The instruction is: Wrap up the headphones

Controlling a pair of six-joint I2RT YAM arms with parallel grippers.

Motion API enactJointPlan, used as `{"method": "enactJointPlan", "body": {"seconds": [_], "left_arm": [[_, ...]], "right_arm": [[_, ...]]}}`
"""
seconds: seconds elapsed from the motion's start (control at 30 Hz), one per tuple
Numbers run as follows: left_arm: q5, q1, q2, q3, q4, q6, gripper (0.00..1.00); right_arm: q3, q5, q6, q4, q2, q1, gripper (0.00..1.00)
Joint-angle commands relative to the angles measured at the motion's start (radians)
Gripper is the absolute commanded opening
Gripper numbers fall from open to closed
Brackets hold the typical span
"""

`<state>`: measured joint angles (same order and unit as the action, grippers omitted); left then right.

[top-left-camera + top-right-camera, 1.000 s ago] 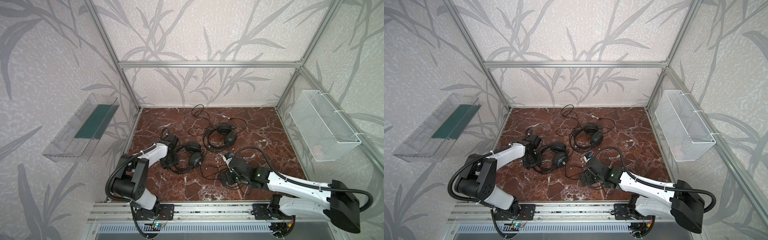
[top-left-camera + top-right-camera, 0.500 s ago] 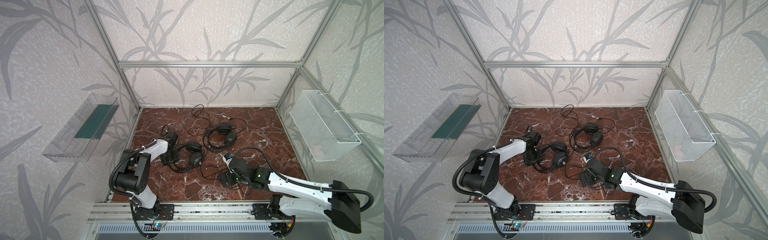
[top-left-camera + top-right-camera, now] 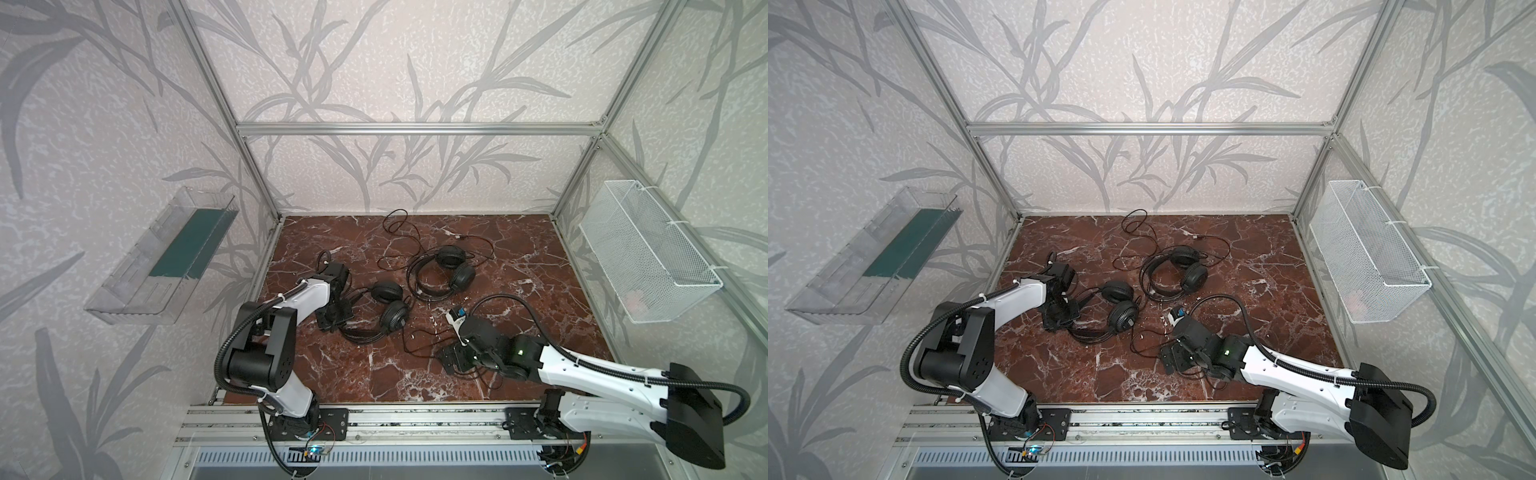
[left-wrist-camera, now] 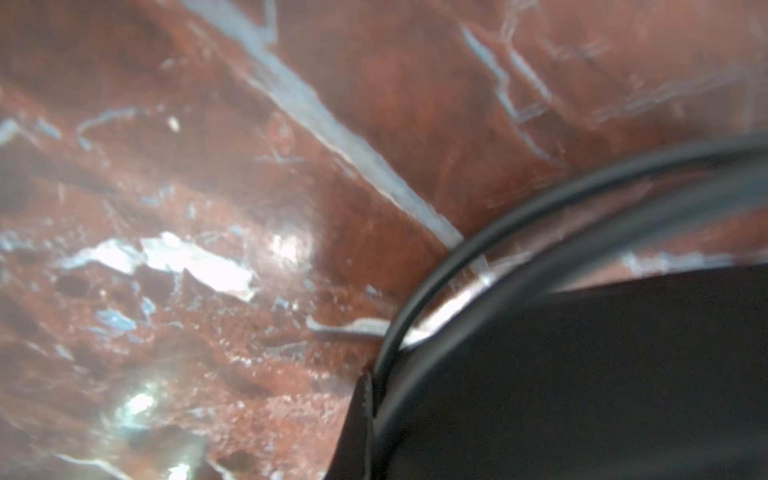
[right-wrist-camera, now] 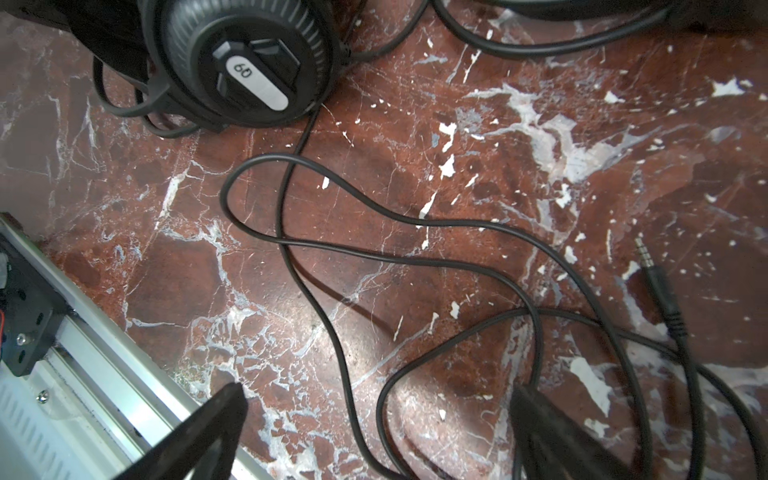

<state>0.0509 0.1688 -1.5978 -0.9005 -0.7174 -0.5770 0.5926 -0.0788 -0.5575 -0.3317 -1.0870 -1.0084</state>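
Two black headphones lie on the red marble floor. The near headphones (image 3: 388, 311) (image 3: 1121, 309) are left of centre; the far headphones (image 3: 444, 272) (image 3: 1177, 270) lie behind them. My left gripper (image 3: 332, 322) (image 3: 1059, 322) is shut on the near pair's thin wire headband (image 4: 457, 266), which runs between its jaws (image 4: 372, 386). My right gripper (image 3: 451, 357) (image 5: 374, 415) is open and low over loose loops of the thin black cable (image 5: 316, 249). It holds nothing. The cable's jack plug (image 5: 656, 282) lies beside it, and an earcup (image 5: 245, 58) is further off.
A white wire basket (image 3: 648, 253) hangs on the right wall and a clear plastic shelf (image 3: 166, 257) on the left wall. An aluminium rail (image 3: 415, 415) runs along the front edge. The far pair's cable (image 3: 399, 226) trails toward the back wall.
My left gripper has closed on the near pair's headband and its arm has shifted slightly. The right arm has hardly moved and stays open.
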Motion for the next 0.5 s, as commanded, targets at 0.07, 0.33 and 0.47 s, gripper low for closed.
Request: {"method": "enactJointPlan", "body": {"seconds": [0.07,0.33,0.47], "left_arm": [[-0.014,0.000,0.142,-0.034,-0.097,0.063,0.00],[0.099,0.001,0.590,0.014,-0.144,0.019,0.00],[0.073,0.001,0.774,-0.035,-0.202,0.032,0.00]], "right_arm": [[0.003,-0.012,-0.005,-0.038,0.056,-0.007,0.99],[0.035,-0.036,0.093,-0.005,0.165,-0.037,0.99],[0.076,-0.035,0.166,0.022,0.213,-0.036,0.99]]}}
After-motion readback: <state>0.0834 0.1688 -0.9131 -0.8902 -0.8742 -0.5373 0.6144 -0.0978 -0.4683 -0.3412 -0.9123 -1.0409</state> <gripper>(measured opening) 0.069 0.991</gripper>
